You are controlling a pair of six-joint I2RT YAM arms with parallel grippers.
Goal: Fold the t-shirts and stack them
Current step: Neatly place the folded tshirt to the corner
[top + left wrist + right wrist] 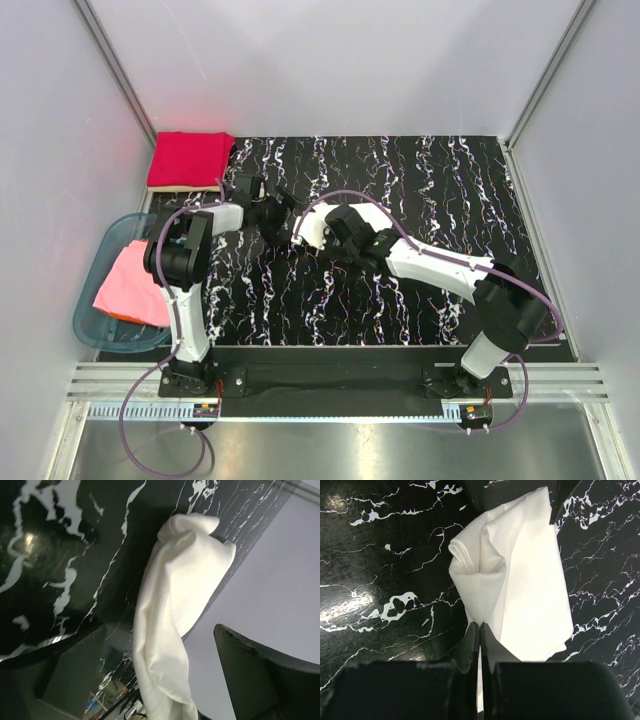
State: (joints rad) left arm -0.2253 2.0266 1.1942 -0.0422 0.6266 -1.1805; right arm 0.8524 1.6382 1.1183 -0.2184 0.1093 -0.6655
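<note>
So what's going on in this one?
The right fingers are shut on a bunched white t-shirt, holding it over the black mat. The left fingers are open right beside the cloth and grip nothing. A red t-shirt lies folded at the mat's far left corner. A pink t-shirt sits in the teal tub.

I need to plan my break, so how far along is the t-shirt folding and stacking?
Done: the red t-shirt lies folded at the mat's far left corner. In hand: the right end effector is shut on the bunched white t-shirt; the left end effector is open. Left: folding and stacking the white one, then the pink t-shirt in the teal tub.
</note>
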